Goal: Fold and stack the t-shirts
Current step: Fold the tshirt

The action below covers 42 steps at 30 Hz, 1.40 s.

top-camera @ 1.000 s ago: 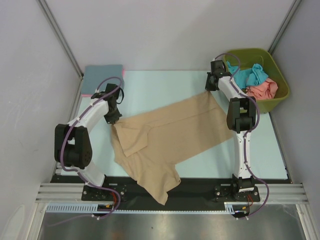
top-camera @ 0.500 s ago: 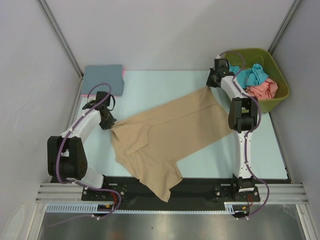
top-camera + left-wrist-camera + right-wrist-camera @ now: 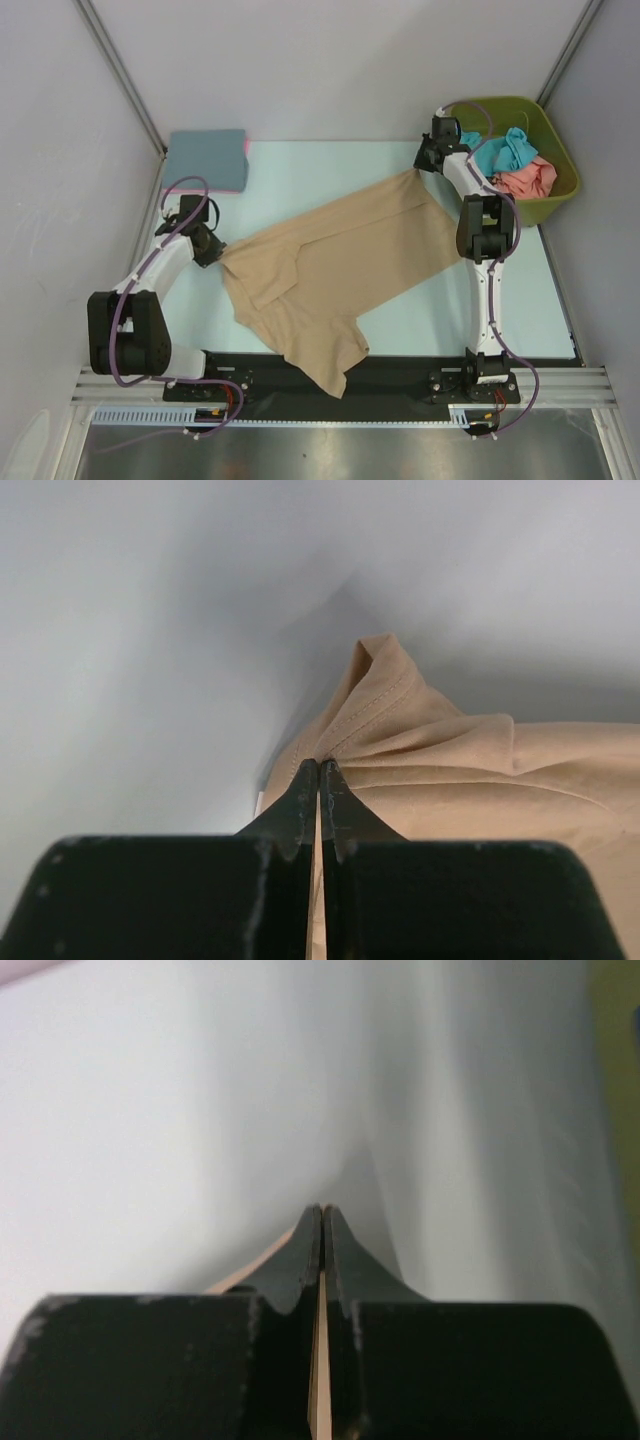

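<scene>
Tan t-shirt (image 3: 330, 270) spread diagonally; blue t-shirt (image 3: 205, 158) folded.

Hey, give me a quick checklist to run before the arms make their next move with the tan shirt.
1. Grip of left tool on tan shirt: ok, shut on its edge.
2. Grip of right tool: ok, shut on the far corner.
3. Shirt flat: not ok, doubled over near the left, near end over the black rail.
4. Gap to folded blue shirt: ok, apart.
5. Gap to green bin: ok, apart.

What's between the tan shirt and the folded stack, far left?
Nothing visible: just bare table, plus the left arm itself, between tan shirt and folded stack. Left pincer and right pincer grip the shirt.
</scene>
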Each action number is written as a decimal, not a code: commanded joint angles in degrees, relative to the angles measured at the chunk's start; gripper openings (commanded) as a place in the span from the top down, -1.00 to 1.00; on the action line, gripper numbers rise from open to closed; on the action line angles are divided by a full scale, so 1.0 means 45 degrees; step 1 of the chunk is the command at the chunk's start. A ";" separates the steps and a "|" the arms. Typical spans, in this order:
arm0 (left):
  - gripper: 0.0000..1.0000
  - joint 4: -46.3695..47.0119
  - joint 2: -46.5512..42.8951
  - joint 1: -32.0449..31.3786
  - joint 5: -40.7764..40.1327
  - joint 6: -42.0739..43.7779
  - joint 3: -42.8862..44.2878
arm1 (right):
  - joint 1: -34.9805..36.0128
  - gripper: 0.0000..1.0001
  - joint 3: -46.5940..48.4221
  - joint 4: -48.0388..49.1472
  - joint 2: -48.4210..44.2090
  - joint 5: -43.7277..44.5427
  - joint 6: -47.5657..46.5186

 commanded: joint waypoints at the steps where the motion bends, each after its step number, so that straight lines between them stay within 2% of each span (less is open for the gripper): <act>1: 0.99 0.0508 -0.0167 0.0538 0.0208 -0.0096 0.0218 | -0.0296 1.00 0.0896 0.0527 0.0502 0.0450 -0.0099; 6: 0.99 0.1114 -0.0148 0.0539 0.1403 -0.0055 0.0980 | -0.0218 1.00 0.1112 0.0311 0.0581 0.0528 -0.0508; 9: 0.83 0.1524 0.0202 0.0597 0.1521 -0.0037 0.1293 | -0.0159 1.00 0.1171 0.0292 0.0561 0.0645 -0.0724; 12: 0.80 0.1427 0.1273 0.0617 0.1307 0.0508 0.2268 | -0.0140 1.00 0.1190 0.0389 0.0580 0.0626 -0.0607; 14: 0.54 0.1544 0.1609 0.0656 0.1131 0.0976 0.2680 | -0.0101 1.00 0.1229 0.0448 0.0639 0.0684 -0.0627; 15: 0.46 0.1602 0.1881 0.0675 0.1053 0.1172 0.2797 | -0.0101 1.00 0.1268 0.0468 0.0659 0.0646 -0.0626; 16: 0.26 0.1564 0.1961 0.0695 0.1013 0.1387 0.2991 | -0.0101 1.00 0.1268 0.0468 0.0697 0.0645 -0.0588; 19: -0.06 0.1544 0.1904 0.0714 0.0993 0.2402 0.3130 | -0.0100 1.00 0.1346 0.0546 0.0737 0.0626 -0.0568; 21: -0.15 0.2632 0.1670 0.0947 0.1788 0.3572 0.2742 | -0.0081 1.00 0.1405 0.0546 0.0737 0.0587 -0.0490; 22: -0.17 0.3063 0.1708 0.1123 0.3379 0.4021 0.2449 | -0.0062 1.00 0.1444 0.0546 0.0737 0.0509 -0.0509; 27: -0.01 0.2796 0.3287 0.2080 0.5619 0.5783 0.2914 | -0.0061 1.00 0.1366 0.0449 0.0639 0.0450 -0.0587; 28: 0.07 0.2465 0.3599 0.2198 0.5603 0.5513 0.3340 | -0.0042 1.00 0.1289 0.0449 0.0620 0.0450 -0.0626; 30: 0.03 0.1994 0.4265 0.2238 0.5602 0.5160 0.3598 | -0.0022 1.00 0.1230 0.0468 0.0600 0.0450 -0.0665; 33: -0.09 0.2597 0.4422 0.2179 0.6538 0.4126 0.3268 | -0.0003 1.00 0.1171 0.0429 0.0600 0.0450 -0.0665; 42: -0.07 0.2756 0.5514 0.2042 0.6561 0.3030 0.3383 | 0.0153 1.00 0.1171 0.0449 0.0620 0.0450 -0.0705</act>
